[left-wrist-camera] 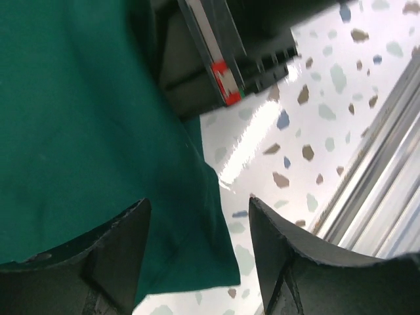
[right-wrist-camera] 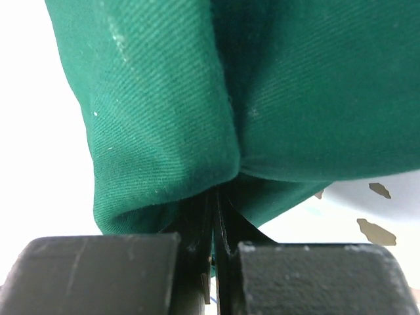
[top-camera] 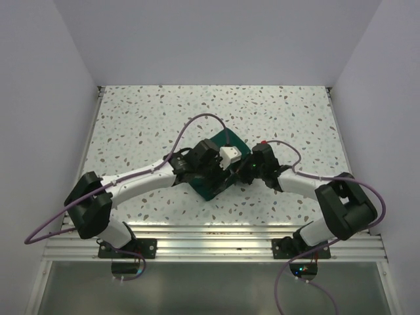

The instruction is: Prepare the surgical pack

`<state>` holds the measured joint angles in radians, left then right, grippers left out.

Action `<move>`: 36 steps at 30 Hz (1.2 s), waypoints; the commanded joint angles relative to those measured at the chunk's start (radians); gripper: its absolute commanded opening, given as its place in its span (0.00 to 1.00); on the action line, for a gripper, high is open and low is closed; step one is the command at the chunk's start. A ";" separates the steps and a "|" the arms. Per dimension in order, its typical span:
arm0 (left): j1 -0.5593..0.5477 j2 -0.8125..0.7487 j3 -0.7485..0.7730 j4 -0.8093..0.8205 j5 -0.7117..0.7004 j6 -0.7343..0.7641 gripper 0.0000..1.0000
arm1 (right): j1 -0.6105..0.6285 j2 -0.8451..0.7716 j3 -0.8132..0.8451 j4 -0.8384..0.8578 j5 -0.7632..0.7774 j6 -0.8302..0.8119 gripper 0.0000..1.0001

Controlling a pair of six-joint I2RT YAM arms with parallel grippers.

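Quick update from us. The drape (top-camera: 209,189) is a folded dark green bundle sitting roughly mid-bench (top-camera: 131,118). From above it looks like a diamond, with one corner pointing at 6 o'clock toward the arm bases. Both arms lean in over it, the left from about 8 o'clock and the right from about 4 o'clock. Their tips meet right on top of the cloth, so from above we mostly see just its edges. Purple cables (top-camera: 203,116) loop over the bench behind them.

The left claw (left-wrist-camera: 197,203) is wide, fingers well apart, nothing clamped. In its own camera the drape fills everything from 12 round to 8 o'clock. One finger sits over the cloth and the other over bare speckled bench, and a cloth corner lies in the gap between them. We can't tell if that finger actually touches the fabric. There's a black part (left-wrist-camera: 262,56) with a red mark at 12 o'clock, and the metal rail (left-wrist-camera: 374,190) runs past at 4 o'clock.

The right claw (right-wrist-camera: 214,216) is pinched tight on a fold of the drape. The cloth puckers right at the tips, with a rounded roll at 10 o'clock and a flatter layer at 2 o'clock.

There's also a small white block (top-camera: 230,156) near the bundle's 12 o'clock corner, and we can't tell what it is.
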<state>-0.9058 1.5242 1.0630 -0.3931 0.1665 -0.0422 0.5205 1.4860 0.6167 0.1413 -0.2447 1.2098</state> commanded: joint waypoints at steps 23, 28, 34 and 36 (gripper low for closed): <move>-0.088 0.163 -0.020 0.146 -0.265 -0.022 0.18 | -0.210 -0.280 0.084 -0.476 -0.047 -0.054 0.12; -0.116 0.156 -0.015 0.146 -0.301 -0.030 0.17 | -0.247 -0.178 0.241 -0.608 -0.172 -0.225 0.65; -0.142 0.166 -0.001 0.132 -0.331 -0.021 0.16 | -0.247 -0.092 0.328 -0.571 -0.222 -0.199 0.74; -0.146 0.166 0.000 0.129 -0.335 -0.018 0.16 | -0.247 -0.064 0.351 -0.598 -0.237 -0.194 0.76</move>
<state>-1.0298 1.6722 1.0595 -0.2665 -0.1761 -0.0628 0.2741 1.3834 0.9215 -0.4065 -0.4164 1.0306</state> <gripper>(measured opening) 0.178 0.748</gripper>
